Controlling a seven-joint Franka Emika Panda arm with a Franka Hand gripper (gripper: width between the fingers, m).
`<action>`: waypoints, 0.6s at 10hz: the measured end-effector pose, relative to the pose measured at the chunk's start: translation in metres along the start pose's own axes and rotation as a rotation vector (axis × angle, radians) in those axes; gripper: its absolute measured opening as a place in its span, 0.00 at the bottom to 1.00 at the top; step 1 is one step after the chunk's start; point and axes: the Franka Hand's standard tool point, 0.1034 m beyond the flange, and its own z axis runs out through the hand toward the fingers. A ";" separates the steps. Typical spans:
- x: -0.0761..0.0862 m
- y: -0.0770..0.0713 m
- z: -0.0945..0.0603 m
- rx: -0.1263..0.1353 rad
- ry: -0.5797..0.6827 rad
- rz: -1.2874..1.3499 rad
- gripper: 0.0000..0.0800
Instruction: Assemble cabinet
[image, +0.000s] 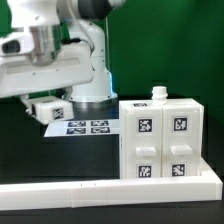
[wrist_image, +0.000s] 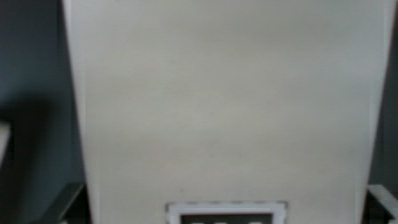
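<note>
The cabinet (image: 160, 140) is a white blocky box with several marker tags on its front, standing at the exterior view's right. A small white knob (image: 157, 93) sticks up from its top. My gripper (image: 43, 97) hangs at the exterior view's left, well apart from the box, and is shut on a loose white block (image: 50, 108) that bears a tag. In the wrist view this block (wrist_image: 222, 100) fills the picture between the jaws of the gripper (wrist_image: 222, 208), its tag (wrist_image: 226, 213) at the edge. A dark finger (wrist_image: 64, 204) shows beside it.
The marker board (image: 85, 126) lies flat on the black table between the arm's base (image: 88, 90) and the cabinet. A long white rail (image: 110, 188) runs along the table's front edge. A green wall stands behind.
</note>
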 end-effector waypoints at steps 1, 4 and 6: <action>0.018 -0.009 -0.012 0.013 -0.006 0.043 0.68; 0.073 -0.044 -0.041 0.015 0.011 0.166 0.68; 0.097 -0.059 -0.052 0.008 0.008 0.204 0.68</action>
